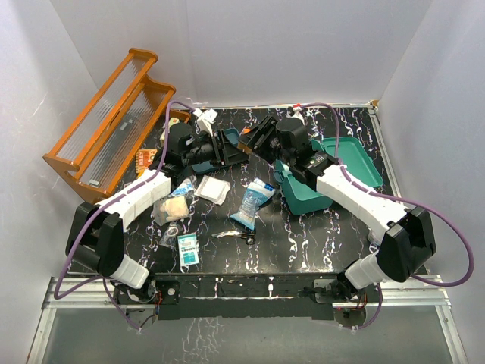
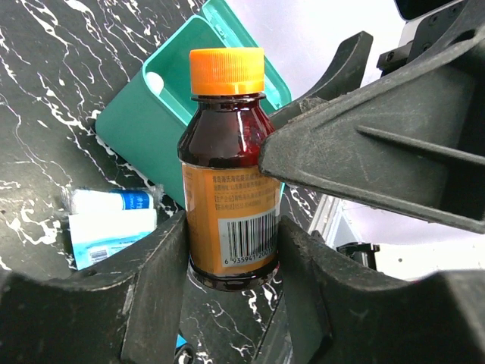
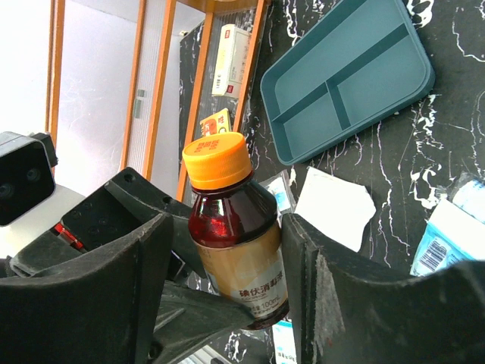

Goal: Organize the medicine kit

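A brown medicine bottle with an orange cap and orange label is held up between both grippers, above the table's back middle. My left gripper is shut on its lower body, both fingers pressed against the label. My right gripper stands around the same bottle with a gap on its left side; its finger crosses the left wrist view. The teal medicine kit lies open at the right under my right arm, its lid flung back. In the top view the grippers hide most of the bottle.
An orange wooden rack stands at the back left, a small box beside it. A teal divided tray lies under the grippers. A white pad, a blue-white packet, a bag and a small teal box lie mid-table.
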`<state>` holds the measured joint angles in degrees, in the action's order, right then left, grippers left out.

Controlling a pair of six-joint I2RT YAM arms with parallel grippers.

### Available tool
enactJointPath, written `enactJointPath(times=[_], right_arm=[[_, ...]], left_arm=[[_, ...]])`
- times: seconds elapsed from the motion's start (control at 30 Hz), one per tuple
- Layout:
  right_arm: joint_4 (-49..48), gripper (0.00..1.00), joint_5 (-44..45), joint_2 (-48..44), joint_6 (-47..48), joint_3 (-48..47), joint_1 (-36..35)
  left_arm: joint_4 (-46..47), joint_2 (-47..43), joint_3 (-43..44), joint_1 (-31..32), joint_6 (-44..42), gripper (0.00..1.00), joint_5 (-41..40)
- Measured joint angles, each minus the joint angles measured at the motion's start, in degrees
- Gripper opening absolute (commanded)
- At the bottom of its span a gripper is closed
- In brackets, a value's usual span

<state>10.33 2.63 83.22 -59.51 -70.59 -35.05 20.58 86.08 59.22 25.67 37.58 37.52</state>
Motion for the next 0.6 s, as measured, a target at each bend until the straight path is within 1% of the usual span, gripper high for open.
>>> enactJointPath(times=[0.13,0.23,0.33,0.43,0.47,0.5,0.57,0.6], right_arm=[[-0.3,0.58,-2.0,0.0,0.0,0.2,0.7],[-0.1,0.53,-4.1,0.2,0.3,0.2,1.4],[0.7,0.44,-5.3,0.6,0.9,0.2,1.8],[1.2,0.40,-6.3,0.6,1.2,0.2,2.4],[1.2,0.40,-6.6,0.6,1.3,0.2,2.6],[1.1,0.42,-7.0,0.6,1.3,0.2,2.8],[1.0,0.54,-7.7,0.6,1.4,0.2,3.1],[1.0,0.58,-8.1,0.6,1.4,0.2,3.3]], left_arm=[[-0.1,0.0,0.0,0.0,-4.1,0.39,0.7],[-1.1,0.0,0.0,0.0,-7.6,0.39,1.3],[-2.8,0.0,0.4,0.0,-10.8,0.39,1.8],[-4.5,0.0,1.2,0.0,-13.3,0.40,2.4],[-5.0,0.0,1.5,0.0,-13.9,0.40,2.5],[-5.3,0.0,1.7,0.0,-14.3,0.40,2.6],[-6.1,0.0,2.2,-0.1,-15.2,0.40,2.8],[-6.4,0.0,2.4,-0.1,-15.6,0.40,3.0]])
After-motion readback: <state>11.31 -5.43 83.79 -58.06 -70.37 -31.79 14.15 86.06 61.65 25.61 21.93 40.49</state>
